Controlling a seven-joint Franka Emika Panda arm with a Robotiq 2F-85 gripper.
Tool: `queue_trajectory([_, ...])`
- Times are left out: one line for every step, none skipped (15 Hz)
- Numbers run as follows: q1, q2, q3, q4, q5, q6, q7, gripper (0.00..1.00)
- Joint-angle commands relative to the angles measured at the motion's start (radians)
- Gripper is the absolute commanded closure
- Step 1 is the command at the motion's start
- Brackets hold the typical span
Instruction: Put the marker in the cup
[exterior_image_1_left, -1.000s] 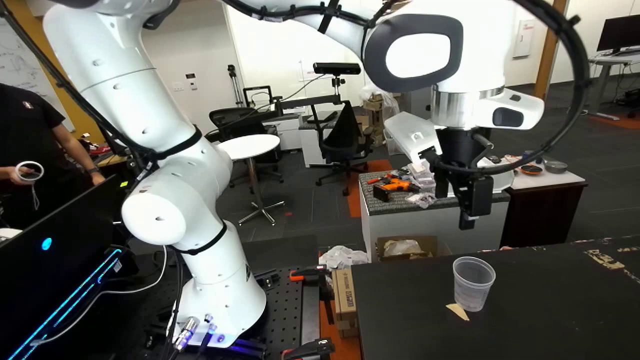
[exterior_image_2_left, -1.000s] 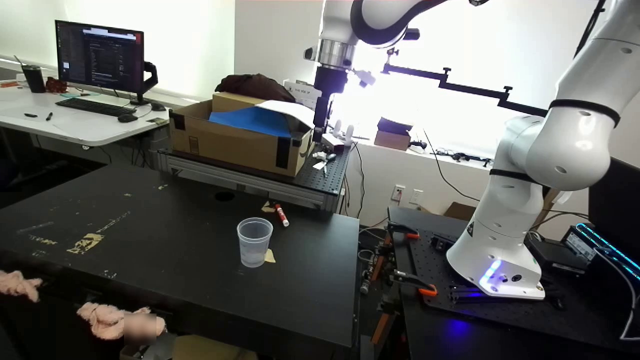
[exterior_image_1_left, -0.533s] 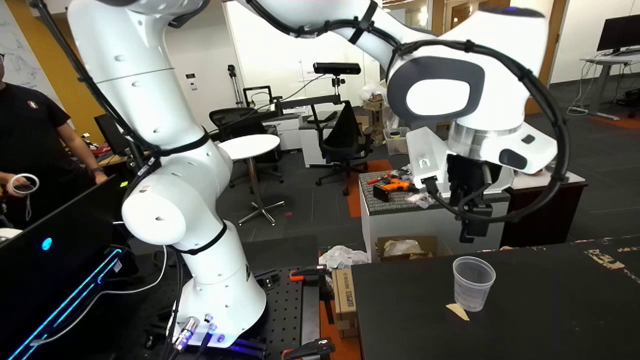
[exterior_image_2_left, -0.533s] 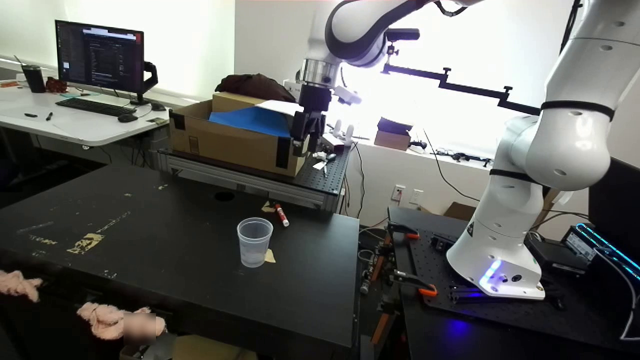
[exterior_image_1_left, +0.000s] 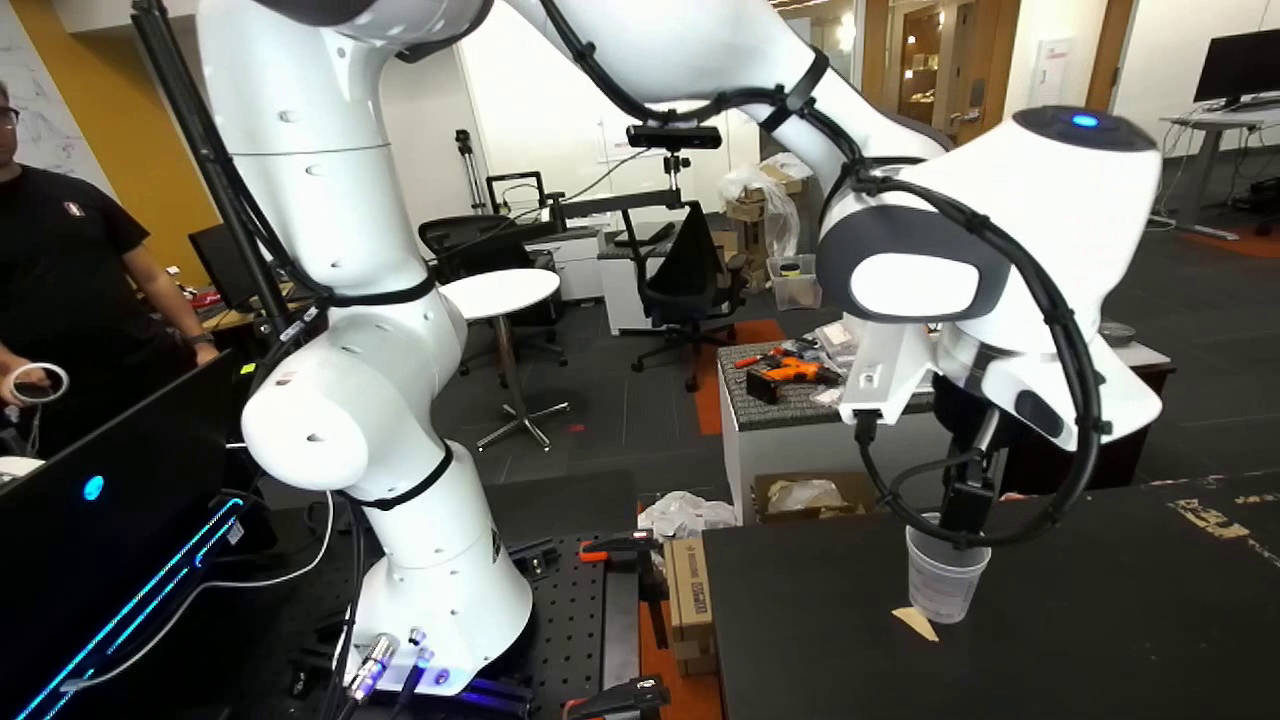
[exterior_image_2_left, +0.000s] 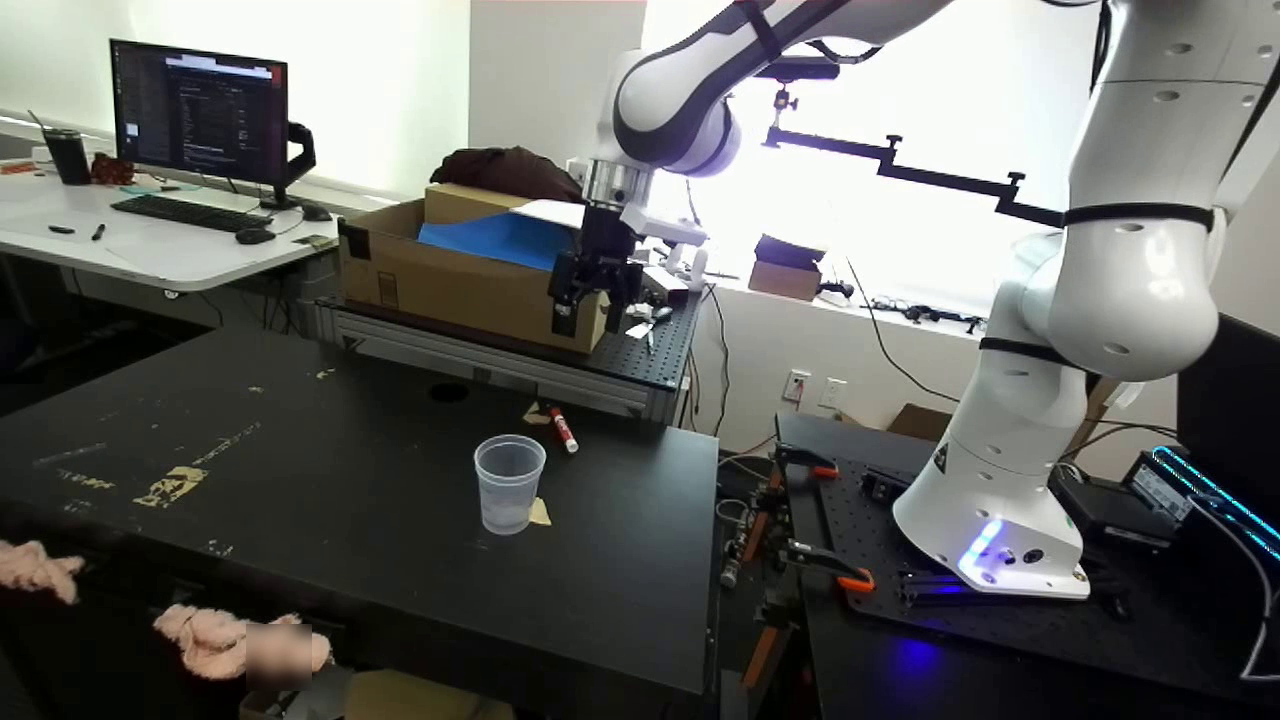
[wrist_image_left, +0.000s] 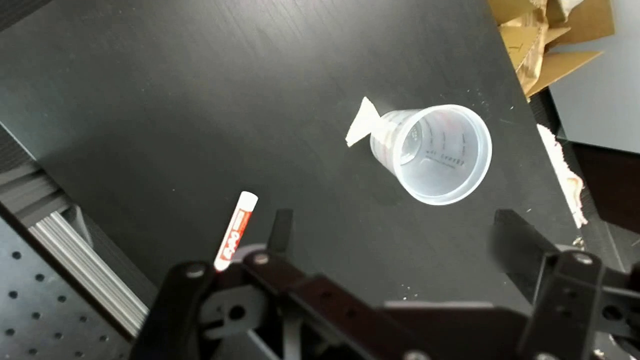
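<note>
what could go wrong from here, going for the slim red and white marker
In the wrist view, the slim red and white marker lies outside the span of the open black gripper, so a straight descent could miss or nudge it.
It rests near an edge of the black tabletop, so a nudge might roll it off.
The translucent, tapered plastic cup stands upright nearby; it looks light, so a sideways sweep could tip it.

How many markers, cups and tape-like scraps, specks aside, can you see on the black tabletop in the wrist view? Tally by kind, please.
Red-and-white marker: 1
Translucent plastic cup: 1
Pale tape-like scrap: 1
Total: 3
</note>
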Motion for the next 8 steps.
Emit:
queue_trajectory([-0.009,0.053,-0.014,0.032,-0.013,0.031,0.14,0.0])
queue_trajectory([-0.009,0.063,-0.02,0.034,-0.021,0.039,0.181,0.0])
queue_trajectory([-0.011,0.073,-0.024,0.04,-0.017,0.039,0.203,0.0])
queue_trajectory([-0.012,0.08,-0.028,0.043,-0.011,0.041,0.225,0.0])
queue_trajectory([-0.015,0.087,-0.032,0.051,0.0,0.036,0.241,0.0])
queue_trajectory([-0.02,0.092,-0.037,0.064,0.003,0.024,0.255,0.0])
queue_trajectory([-0.024,0.098,-0.039,0.072,0.006,0.018,0.269,0.0])
queue_trajectory([-0.032,0.096,-0.036,0.079,0.027,0.006,0.251,0.0])
